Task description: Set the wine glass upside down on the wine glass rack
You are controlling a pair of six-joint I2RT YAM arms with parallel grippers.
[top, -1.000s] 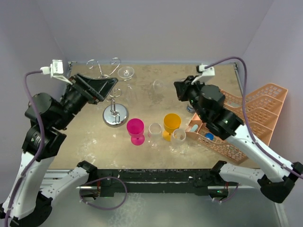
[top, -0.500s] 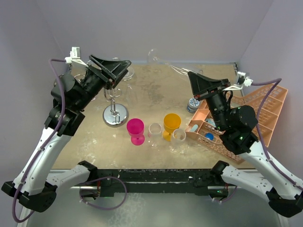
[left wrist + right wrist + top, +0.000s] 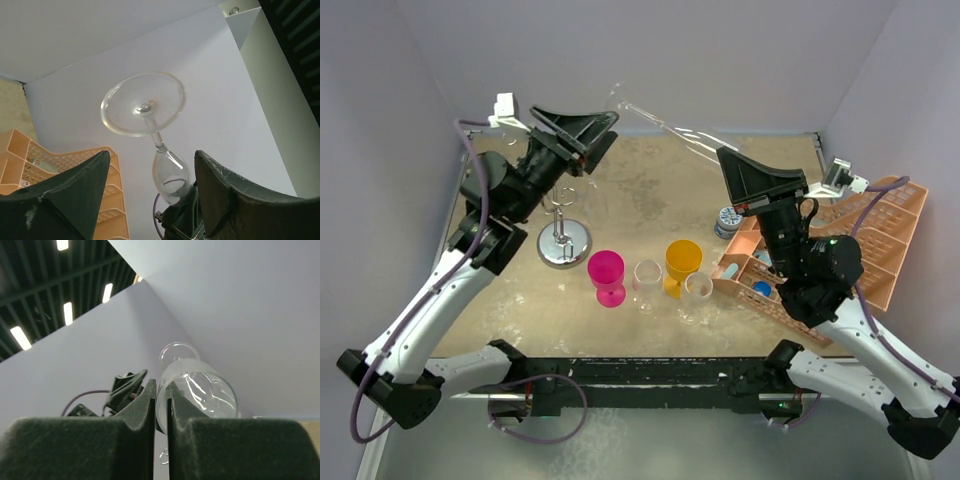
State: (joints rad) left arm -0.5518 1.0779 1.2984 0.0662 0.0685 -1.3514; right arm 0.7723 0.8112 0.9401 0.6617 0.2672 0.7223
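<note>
My right gripper (image 3: pixel 724 162) is raised above the table and shut on the rim of a clear wine glass (image 3: pixel 665 124). The glass slants up and left, with its foot (image 3: pixel 618 95) highest. In the right wrist view the fingers (image 3: pixel 150 405) pinch the bowl's rim (image 3: pixel 200 390). My left gripper (image 3: pixel 598 138) is open and empty, just left of the glass foot. In the left wrist view the foot (image 3: pixel 143 104) and bowl (image 3: pixel 170 175) float beyond the open jaws. The chrome wine glass rack (image 3: pixel 564 243) stands below the left arm, its scroll arms partly hidden.
A pink goblet (image 3: pixel 607 272), an orange goblet (image 3: pixel 682 260) and two clear glasses (image 3: pixel 647 282) (image 3: pixel 697 292) stand in a row near the front. A peach plastic crate (image 3: pixel 850 235) sits at the right. Another clear glass (image 3: pixel 655 182) hangs upside down from the rack.
The right arm has risen. The right gripper has carried the glass up off the table and tilted it toward the left. The left gripper has swung right toward the glass foot.
</note>
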